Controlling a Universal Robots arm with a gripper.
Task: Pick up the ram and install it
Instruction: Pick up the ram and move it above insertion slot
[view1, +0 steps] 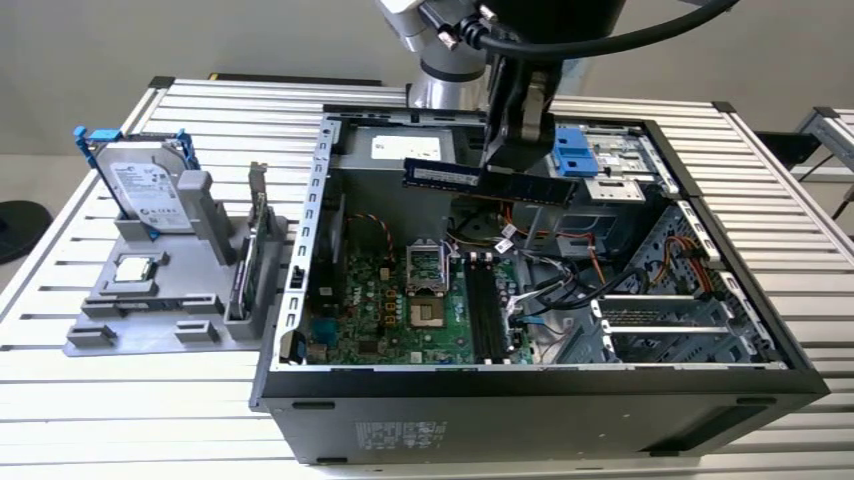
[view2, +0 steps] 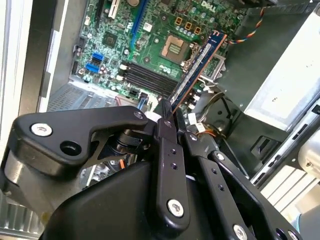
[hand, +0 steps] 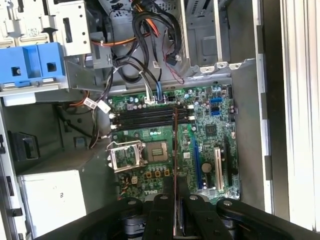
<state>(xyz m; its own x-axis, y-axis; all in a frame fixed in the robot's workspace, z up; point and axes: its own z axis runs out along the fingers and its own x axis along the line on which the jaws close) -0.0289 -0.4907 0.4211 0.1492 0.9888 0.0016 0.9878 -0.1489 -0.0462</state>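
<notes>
The ram (view1: 489, 181) is a long blue-green stick with dark chips, hanging level over the rear of the open computer case (view1: 534, 385). My gripper (view1: 515, 165) comes down from above and is shut on its upper edge near the middle. In the second wrist view the ram (view2: 198, 64) sticks out from between the black fingertips (view2: 165, 116), above the motherboard. In the first wrist view the ram (hand: 175, 145) shows edge-on as a thin line running out of the gripper (hand: 175, 204). Below lie the black memory slots (view1: 483, 312) (hand: 145, 117) (view2: 148, 77), apart from the stick.
A grey holder (view1: 147, 320) on the exterior view's left carries a silver hard drive with blue rails (view1: 140, 188), a processor (view1: 134, 268) and an upright expansion card (view1: 254, 255). Inside the case, cable bundles (view1: 561, 275) and a blue drive bracket (view1: 574, 150) sit near the slots. The slatted metal table (view1: 160, 420) surrounds the case.
</notes>
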